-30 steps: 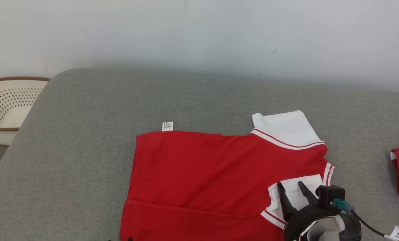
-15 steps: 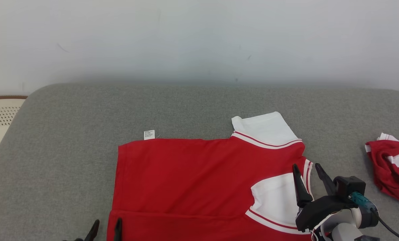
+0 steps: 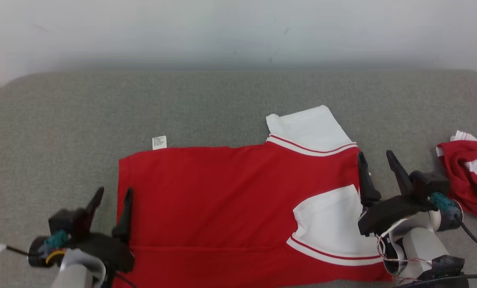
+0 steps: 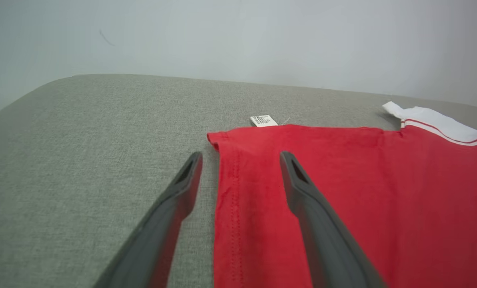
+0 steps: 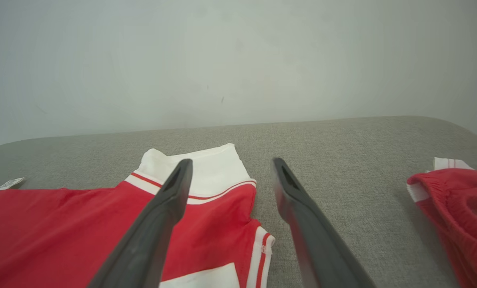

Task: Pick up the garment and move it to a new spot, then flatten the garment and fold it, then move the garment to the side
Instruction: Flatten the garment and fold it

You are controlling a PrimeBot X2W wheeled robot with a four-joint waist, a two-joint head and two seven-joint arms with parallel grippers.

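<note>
Cloth like this red shirt (image 3: 222, 200) is light, limp and probably quick to slide, so the hem corner and sleeve edge look best for pinching. It lies partly folded on the grey padded surface (image 3: 62, 112). Left jaws hover astride its left hem and right jaws astride its right edge, both spread wide and empty.

— How's the garment (image 3: 222, 200) lying?
— Flat on the grey cushion (image 3: 102, 104), a red shirt, sideways. One white sleeve (image 3: 306, 128) with red stripes sticks out at the far edge, the other sleeve (image 3: 330, 224) lies folded onto the red body. A small white label (image 3: 159, 142) pokes out beyond.
</note>
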